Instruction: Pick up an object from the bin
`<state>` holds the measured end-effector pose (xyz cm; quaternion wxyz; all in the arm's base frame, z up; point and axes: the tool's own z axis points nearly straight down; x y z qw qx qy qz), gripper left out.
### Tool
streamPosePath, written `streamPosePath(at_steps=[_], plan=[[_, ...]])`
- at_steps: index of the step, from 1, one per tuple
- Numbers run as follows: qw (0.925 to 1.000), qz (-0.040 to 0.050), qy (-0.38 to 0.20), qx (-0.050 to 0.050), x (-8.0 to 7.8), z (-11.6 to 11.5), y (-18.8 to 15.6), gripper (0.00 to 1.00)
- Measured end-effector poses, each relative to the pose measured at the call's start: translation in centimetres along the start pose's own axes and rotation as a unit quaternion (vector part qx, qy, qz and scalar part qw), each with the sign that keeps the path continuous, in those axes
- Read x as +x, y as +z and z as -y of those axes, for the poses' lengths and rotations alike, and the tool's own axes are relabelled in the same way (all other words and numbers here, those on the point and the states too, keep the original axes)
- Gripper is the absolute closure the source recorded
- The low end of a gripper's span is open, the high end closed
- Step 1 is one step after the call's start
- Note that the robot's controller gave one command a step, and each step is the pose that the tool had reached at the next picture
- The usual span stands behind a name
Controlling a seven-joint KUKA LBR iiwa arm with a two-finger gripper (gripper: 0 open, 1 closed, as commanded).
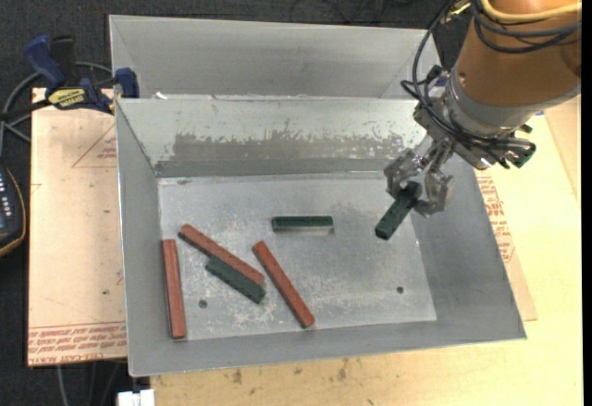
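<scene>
My gripper (413,194) hangs over the right part of the bin, shut on a short dark green bar (392,218). The bar slants down and to the left from between the fingers and is lifted off the bin floor. To its left, a second dark green bar (302,224) lies flat near the middle of the floor.
At the lower left lie three reddish-brown sticks: one upright by the left wall (173,289), one slanted (220,254), one slanted toward the front (283,283). Another dark green bar (235,280) rests between them. The arm's orange cover stands above the bin's right wall.
</scene>
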<state>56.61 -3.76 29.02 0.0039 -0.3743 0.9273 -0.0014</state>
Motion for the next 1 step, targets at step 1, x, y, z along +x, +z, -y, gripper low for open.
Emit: streamPosePath(at_steps=[1], plan=[[1.0000,-0.0001,0.009,-0.001,0.43,-0.78,-3.38,1.00]])
